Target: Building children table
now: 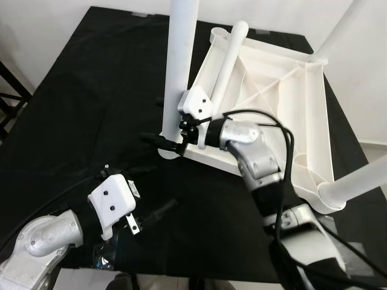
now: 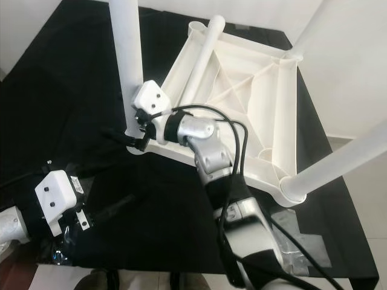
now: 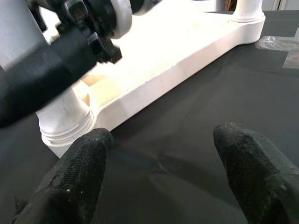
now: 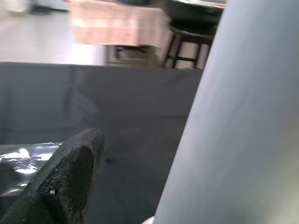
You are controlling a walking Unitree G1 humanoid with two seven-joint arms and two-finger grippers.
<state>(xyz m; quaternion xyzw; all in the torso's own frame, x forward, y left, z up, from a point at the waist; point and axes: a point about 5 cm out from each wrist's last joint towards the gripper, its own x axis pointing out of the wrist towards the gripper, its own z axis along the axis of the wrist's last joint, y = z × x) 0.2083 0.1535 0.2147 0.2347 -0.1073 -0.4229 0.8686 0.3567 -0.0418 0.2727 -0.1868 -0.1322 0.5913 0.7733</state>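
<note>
A white children's table [image 1: 302, 103] lies upside down on a black cloth. An upright white leg [image 1: 180, 54] stands in its near-left corner socket. My right gripper [image 1: 161, 128] reaches around the foot of that leg, one black finger [image 4: 70, 172] standing clear of the leg's side, so it is open. Another leg [image 1: 230, 57] lies loose, slanting across the table's underside. Two more legs [image 1: 338, 30] [image 1: 363, 181] stick out of the right-hand corners. My left gripper [image 3: 163, 140] hovers low over the cloth in front of the near-left corner, open with nothing between its fingers.
The black cloth [image 1: 91, 109] spreads wide to the left of the table. Clear plastic bags lie on it at the front right [image 2: 296, 254] and under my left wrist [image 1: 103, 257]. A dark chair frame [image 1: 9, 90] stands off the left edge.
</note>
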